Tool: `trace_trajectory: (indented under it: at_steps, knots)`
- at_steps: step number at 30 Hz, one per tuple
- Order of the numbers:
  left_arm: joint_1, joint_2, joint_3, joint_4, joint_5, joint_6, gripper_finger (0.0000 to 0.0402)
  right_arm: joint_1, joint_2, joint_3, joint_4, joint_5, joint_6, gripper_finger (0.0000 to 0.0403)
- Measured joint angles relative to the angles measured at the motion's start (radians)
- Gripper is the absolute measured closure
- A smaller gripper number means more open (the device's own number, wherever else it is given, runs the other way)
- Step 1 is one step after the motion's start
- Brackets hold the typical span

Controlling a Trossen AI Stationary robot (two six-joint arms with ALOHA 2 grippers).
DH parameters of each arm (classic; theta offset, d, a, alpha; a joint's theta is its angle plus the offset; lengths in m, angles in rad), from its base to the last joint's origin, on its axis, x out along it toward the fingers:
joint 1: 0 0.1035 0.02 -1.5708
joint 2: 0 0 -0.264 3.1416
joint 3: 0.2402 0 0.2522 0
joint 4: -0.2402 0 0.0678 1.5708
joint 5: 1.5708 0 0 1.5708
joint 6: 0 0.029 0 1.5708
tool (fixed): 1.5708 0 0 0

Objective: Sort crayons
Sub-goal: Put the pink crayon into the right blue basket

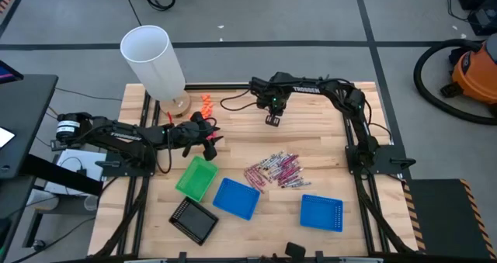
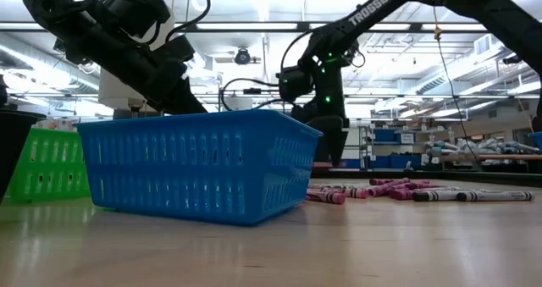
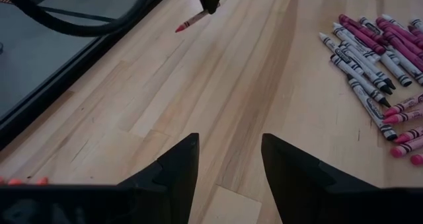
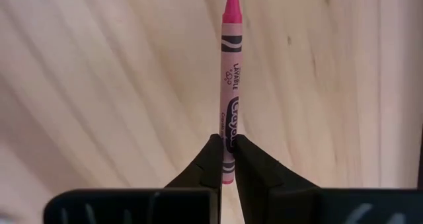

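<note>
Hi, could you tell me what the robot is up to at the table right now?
It is sorting crayons. The right gripper is shut on one pink crayon, held above bare wood at the far side of the table. The left gripper is open and empty, near the green tray. The pile of crayons lies mid-table, with two blue trays and a black tray along the near edge.
</note>
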Motion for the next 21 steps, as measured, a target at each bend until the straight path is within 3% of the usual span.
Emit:
trace_trajectory:
  at_steps: [9, 21]
  knots:
    - [-0.001, -0.005, 0.000, 0.001, -0.008, -0.018, 0.0225, 0.086, -0.169, -0.021, -0.014, 0.018, 0.088, 0.0371]
    - [-0.070, -0.005, 0.000, 0.033, -0.007, -0.056, 0.0225, 0.336, -0.418, -0.160, -0.008, 0.075, 0.317, 0.0371]
